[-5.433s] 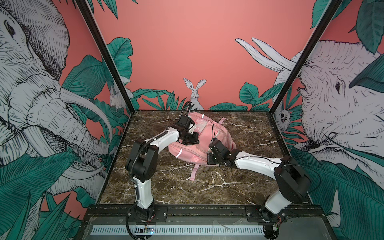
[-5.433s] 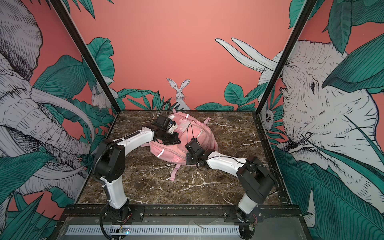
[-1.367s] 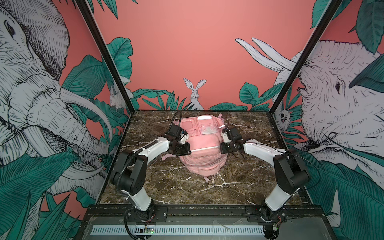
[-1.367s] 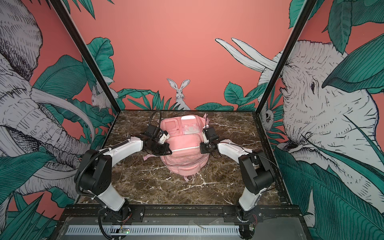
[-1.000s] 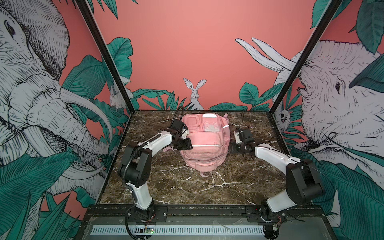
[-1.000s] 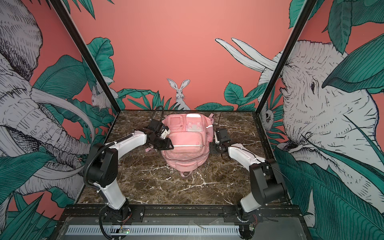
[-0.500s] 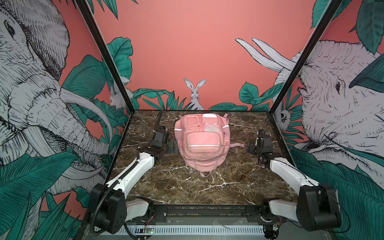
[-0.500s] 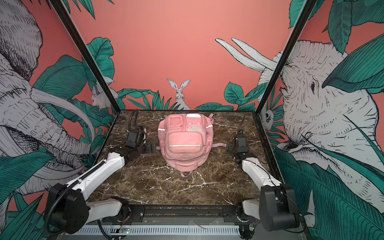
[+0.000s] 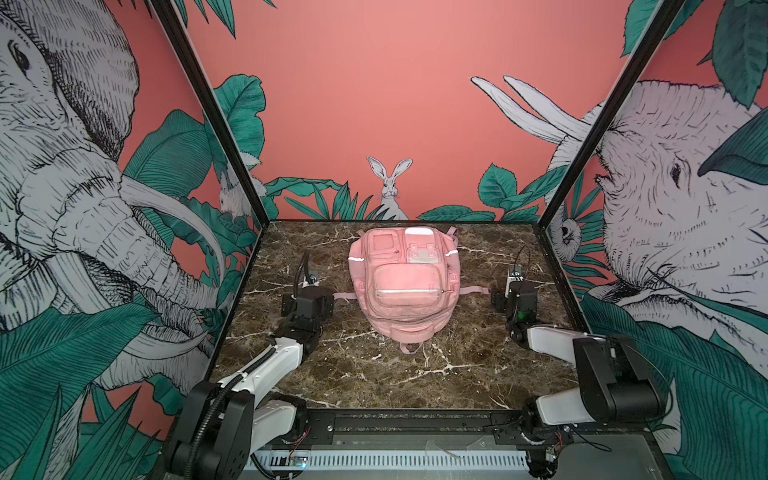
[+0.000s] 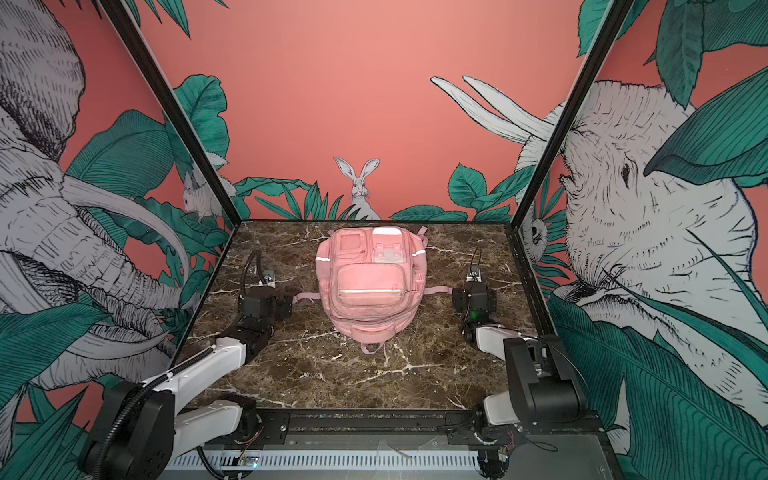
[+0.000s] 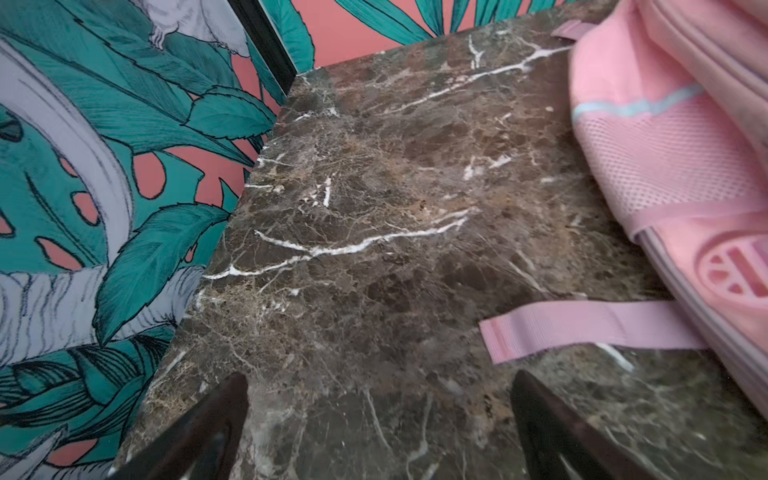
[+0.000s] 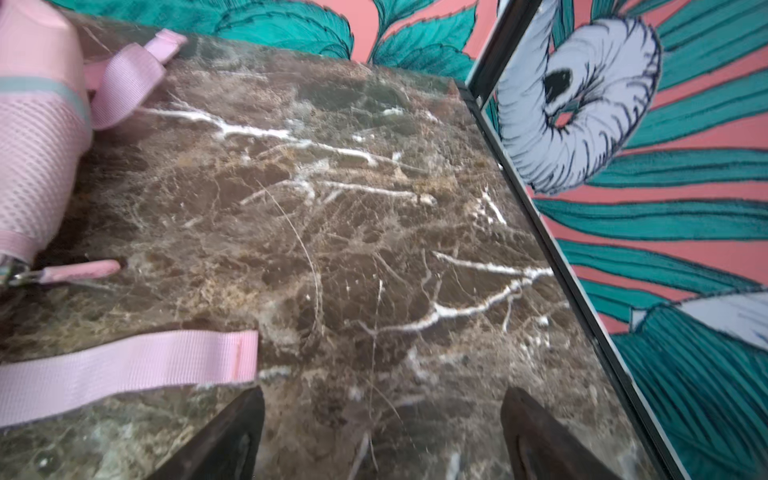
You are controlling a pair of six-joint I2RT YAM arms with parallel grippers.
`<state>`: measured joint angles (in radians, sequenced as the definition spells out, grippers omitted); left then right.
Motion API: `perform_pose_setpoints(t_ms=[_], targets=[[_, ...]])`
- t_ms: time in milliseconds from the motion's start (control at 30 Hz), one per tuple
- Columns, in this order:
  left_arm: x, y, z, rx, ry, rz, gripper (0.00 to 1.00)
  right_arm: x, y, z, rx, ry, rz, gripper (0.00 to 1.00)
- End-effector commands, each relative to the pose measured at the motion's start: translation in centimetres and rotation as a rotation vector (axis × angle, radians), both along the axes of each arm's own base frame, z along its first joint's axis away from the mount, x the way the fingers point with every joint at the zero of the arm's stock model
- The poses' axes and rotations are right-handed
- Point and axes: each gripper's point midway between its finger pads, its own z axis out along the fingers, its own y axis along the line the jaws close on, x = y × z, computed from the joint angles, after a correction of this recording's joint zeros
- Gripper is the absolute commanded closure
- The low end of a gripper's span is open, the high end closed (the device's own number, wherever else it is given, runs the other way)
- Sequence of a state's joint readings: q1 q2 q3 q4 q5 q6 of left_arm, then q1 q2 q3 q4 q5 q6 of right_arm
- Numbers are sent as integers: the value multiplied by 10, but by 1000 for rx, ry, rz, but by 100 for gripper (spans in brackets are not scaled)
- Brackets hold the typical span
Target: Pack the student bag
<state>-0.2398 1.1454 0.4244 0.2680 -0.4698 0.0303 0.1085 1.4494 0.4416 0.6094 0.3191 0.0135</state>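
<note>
You've let go of the one student bag [image 9: 402, 286] and backed off: left gripper [image 11: 378, 380] and right gripper [image 12: 382, 395], two in all, gape empty beside it.

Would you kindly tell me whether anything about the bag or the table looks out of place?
Nothing much stands out. The student bag lies front up on the marble table, nothing spilled. Only its strap ends trail sideways: one towards the open left claw, one towards the open right claw.
</note>
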Motion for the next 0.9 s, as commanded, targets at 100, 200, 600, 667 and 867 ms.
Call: perform_pose_setpoints(t_ms=[100,200,600,667,867], targets=[[37,11,2,-79,-179,-94,1,10,-3,11,18,-165,25,11],[52,0,-4,-120,-172,-178,1,12,-1,8,27,-138,42,11],[62,-12,-26,-120,-145,-250,1,14,1,5,46,-116,65,2],[62,-13,-27,-123,-131,-249,1,14,0,5,46,-116,64,2],[65,-13,-28,-129,-126,-253,1,14,0,5,45,-116,63,2]])
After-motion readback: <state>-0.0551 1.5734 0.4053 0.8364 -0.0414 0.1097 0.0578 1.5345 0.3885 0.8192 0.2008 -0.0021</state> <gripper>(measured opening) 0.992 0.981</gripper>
